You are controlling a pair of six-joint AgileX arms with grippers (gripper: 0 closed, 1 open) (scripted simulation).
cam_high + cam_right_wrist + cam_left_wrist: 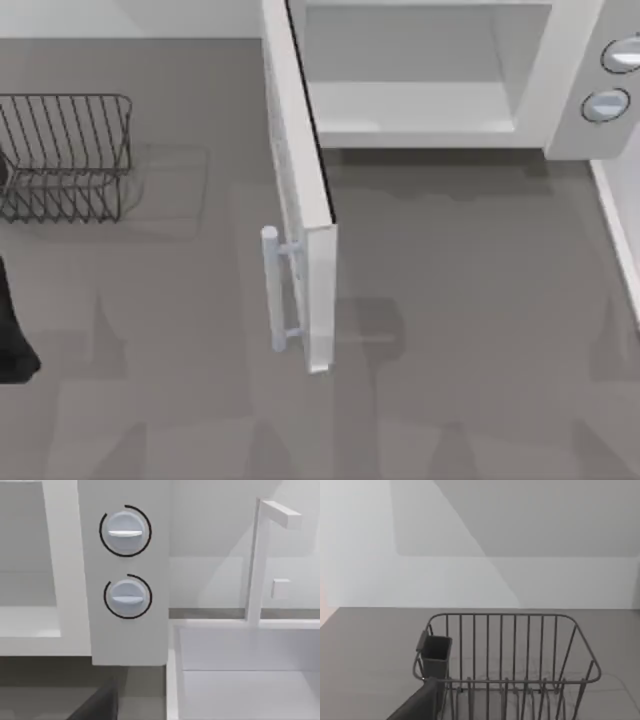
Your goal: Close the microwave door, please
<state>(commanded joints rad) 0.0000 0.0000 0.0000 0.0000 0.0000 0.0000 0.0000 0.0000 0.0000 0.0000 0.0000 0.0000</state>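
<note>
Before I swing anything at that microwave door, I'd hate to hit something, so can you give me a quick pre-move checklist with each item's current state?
1. Microwave door open, needs closing: ok, swung out toward the table front.
2. Handle exposed on the door's left face: ok.
3. Table along the door's closing sweep, free of objects: ok.
4. Microwave cavity free of anything sticking out: ok.
5. Wire rack away from the door: ok, at far left.
6. Either hand's finger state: cannot tell.

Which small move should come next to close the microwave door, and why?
Probably bring the left arm from the table's left edge toward the white microwave door: it stands wide open, edge-on from the white microwave, pale bar handle facing left, untouched.
</note>
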